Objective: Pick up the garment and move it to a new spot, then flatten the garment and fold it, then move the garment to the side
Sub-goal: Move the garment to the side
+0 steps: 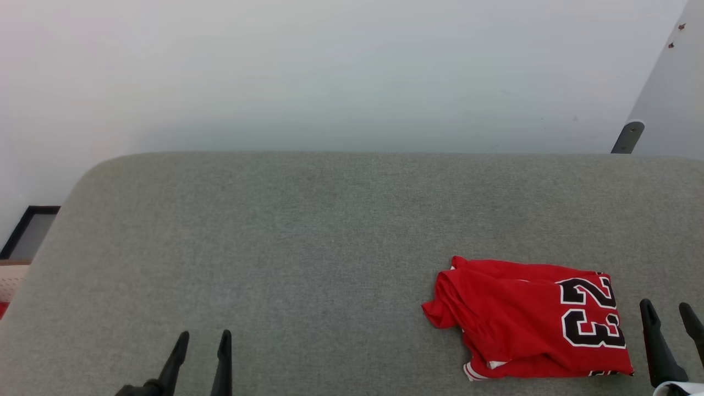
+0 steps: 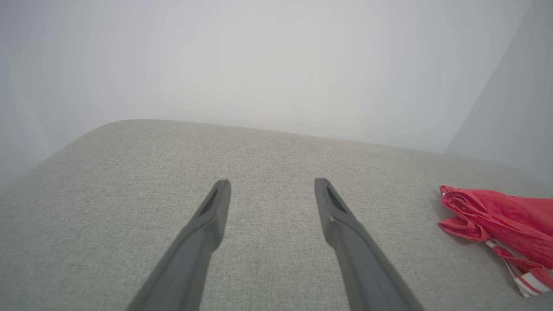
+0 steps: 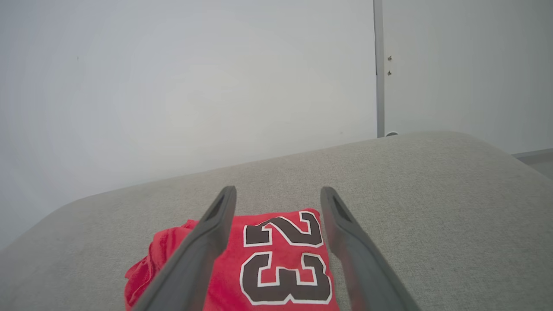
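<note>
The garment (image 1: 528,322), a red jersey with a black white-outlined "23", lies folded into a compact bundle on the grey cushioned surface (image 1: 308,242) at the lower right. A striped trim corner peeks out at its near edge. My right gripper (image 1: 670,313) stands open just right of the bundle, touching nothing; in the right wrist view the garment (image 3: 281,263) lies below and between its spread fingers (image 3: 211,242). My left gripper (image 1: 202,336) is open at the lower left, far from the garment (image 2: 501,220), which lies off to the right in the left wrist view.
A pale wall (image 1: 330,71) rises behind the surface's far edge. A grey panel with a dark bracket (image 1: 627,137) stands at the upper right. A dark-framed object (image 1: 30,231) sits past the rounded left edge. Bare fabric stretches across the middle and left.
</note>
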You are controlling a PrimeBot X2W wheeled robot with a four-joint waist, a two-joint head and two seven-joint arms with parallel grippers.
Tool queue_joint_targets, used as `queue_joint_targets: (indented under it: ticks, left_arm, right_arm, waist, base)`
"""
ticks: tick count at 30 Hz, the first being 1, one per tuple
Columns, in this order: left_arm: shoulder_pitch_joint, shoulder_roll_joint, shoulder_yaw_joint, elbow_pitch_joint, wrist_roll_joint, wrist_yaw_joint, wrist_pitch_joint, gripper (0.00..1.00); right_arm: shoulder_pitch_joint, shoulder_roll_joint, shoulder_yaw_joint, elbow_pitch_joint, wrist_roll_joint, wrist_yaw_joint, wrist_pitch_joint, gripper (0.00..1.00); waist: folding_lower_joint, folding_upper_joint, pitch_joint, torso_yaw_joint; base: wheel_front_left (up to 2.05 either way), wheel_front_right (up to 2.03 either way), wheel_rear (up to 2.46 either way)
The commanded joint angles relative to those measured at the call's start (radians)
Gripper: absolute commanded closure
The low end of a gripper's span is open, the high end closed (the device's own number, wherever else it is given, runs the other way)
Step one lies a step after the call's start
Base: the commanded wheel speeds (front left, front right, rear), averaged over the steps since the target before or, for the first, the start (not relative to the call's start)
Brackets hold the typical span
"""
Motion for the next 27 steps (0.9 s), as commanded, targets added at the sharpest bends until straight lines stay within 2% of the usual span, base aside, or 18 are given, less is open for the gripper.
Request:
queue_joint_targets:
  ticks: [1,17,20,23,27]
  left_arm:
    - [-0.006,0.000,0.001,-0.003,0.004,-0.003,0.000,0.00]
    - [-0.012,-0.001,-0.004,0.000,-0.007,-0.003,0.000,0.00]
    - [-0.011,-0.004,-0.002,-0.002,-0.008,-0.003,0.000,0.00]
    - [-0.016,-0.006,-0.005,-0.003,-0.010,-0.003,0.000,0.00]
    - [-0.033,-0.007,-0.016,-0.001,-0.023,-0.003,0.000,0.00]
  right_arm:
    - [0.011,0.008,-0.008,-0.008,-0.011,-0.001,0.005,0.00]
    - [0.012,0.021,-0.022,-0.041,-0.040,-0.001,0.032,0.00]
    - [-0.011,0.004,-0.020,-0.039,-0.052,-0.001,0.048,0.00]
    - [-0.042,-0.029,-0.003,-0.028,-0.052,-0.001,0.122,0.00]
    - [-0.103,-0.138,0.075,-0.004,-0.043,-0.001,0.319,0.00]
  waist:
    - [0.0000,0.0000,0.000,-0.001]
    - [0.0000,0.0000,0.007,0.010]
    - [0.0000,0.0000,0.010,0.003]
    - [0.0000,0.0000,0.018,-0.006]
    - [0.0000,0.0000,0.041,-0.017]
  base:
    - [0.00,0.00,0.00]
    - [0.00,0.00,0.00]
    - [0.00,0.00,0.00]
    - [0.00,0.00,0.00]
    - [0.00,0.00,0.00]
